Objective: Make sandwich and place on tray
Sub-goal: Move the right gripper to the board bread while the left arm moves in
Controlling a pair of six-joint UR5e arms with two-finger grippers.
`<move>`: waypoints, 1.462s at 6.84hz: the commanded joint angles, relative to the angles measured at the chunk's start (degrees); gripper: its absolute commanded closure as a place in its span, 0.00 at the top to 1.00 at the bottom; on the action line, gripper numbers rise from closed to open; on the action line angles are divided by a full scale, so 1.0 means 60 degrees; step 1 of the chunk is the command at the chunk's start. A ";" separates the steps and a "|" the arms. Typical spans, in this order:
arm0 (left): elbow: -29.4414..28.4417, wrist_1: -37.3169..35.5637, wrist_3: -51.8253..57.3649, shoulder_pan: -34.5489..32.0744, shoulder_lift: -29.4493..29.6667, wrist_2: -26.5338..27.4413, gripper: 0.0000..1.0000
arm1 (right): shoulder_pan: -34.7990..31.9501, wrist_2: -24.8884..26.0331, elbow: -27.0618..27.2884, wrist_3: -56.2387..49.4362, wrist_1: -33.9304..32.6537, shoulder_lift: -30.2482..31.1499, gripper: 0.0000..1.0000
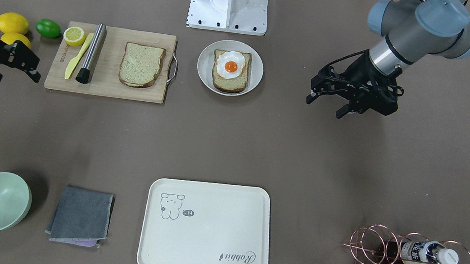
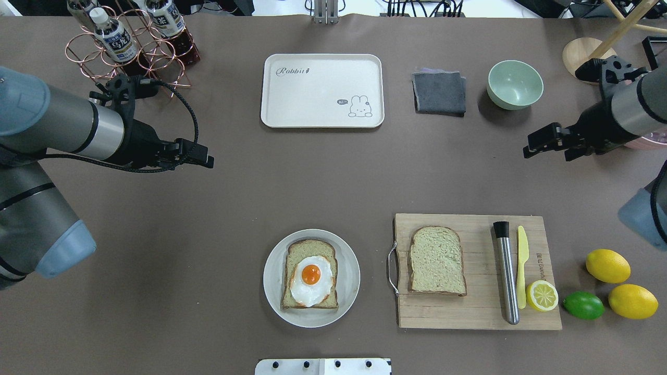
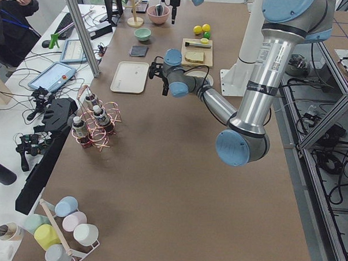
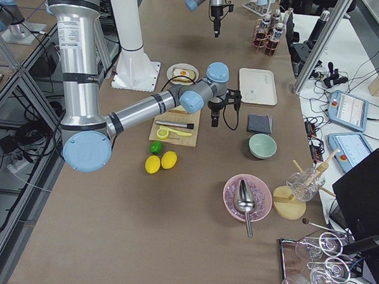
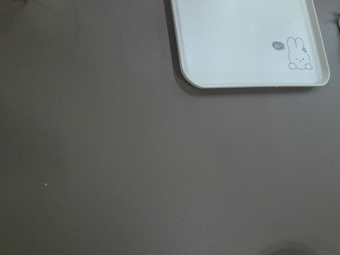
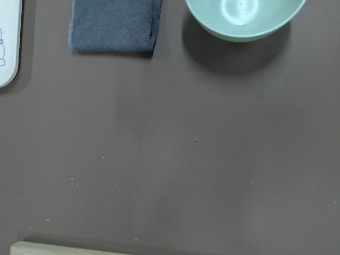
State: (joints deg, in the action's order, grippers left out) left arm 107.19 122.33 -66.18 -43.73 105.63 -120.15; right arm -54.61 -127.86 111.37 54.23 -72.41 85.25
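The sandwich is in parts. One bread slice (image 1: 229, 81) with the fried egg (image 1: 230, 64) on top lies on the round white plate (image 1: 204, 62), also in the overhead view (image 2: 271, 281). The second slice (image 1: 141, 65) lies on the wooden cutting board (image 1: 105, 83). The cream tray (image 1: 212, 238) lies bare at the far side and also shows in the overhead view (image 2: 312, 99) and the left wrist view (image 5: 239, 48). My left gripper (image 1: 324, 107) is open and empty above bare table. My right gripper (image 1: 17, 78) is open and empty beside the board.
On the board lie a steel muddler (image 2: 506, 276), a yellow knife (image 2: 522, 265) and a half lemon (image 2: 542, 295). Two lemons (image 2: 607, 265) and a lime (image 2: 583, 305) sit beside it. A green bowl (image 2: 515, 84), a grey cloth (image 2: 439, 92) and a copper bottle rack (image 2: 130, 47) stand at the far side.
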 commanded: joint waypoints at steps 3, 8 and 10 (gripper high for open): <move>0.0211 0.0017 -0.0512 0.0784 0.0134 0.0968 0.99 | 0.3689 0.2992 0.0803 0.3859 0.0539 0.0118 0.88; 0.0225 0.0031 -0.0454 0.0784 0.0163 0.0983 0.99 | 0.4678 0.4142 -0.0335 0.4717 0.3604 0.0759 0.74; 0.0255 0.0031 -0.0454 0.0784 0.0192 0.0983 0.99 | 0.4678 0.4171 -0.0486 0.4803 0.4114 0.0822 0.69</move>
State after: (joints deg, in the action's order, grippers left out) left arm 108.63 122.52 -68.91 -39.02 106.67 -114.26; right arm -26.58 -102.95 109.00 82.78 -49.49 90.02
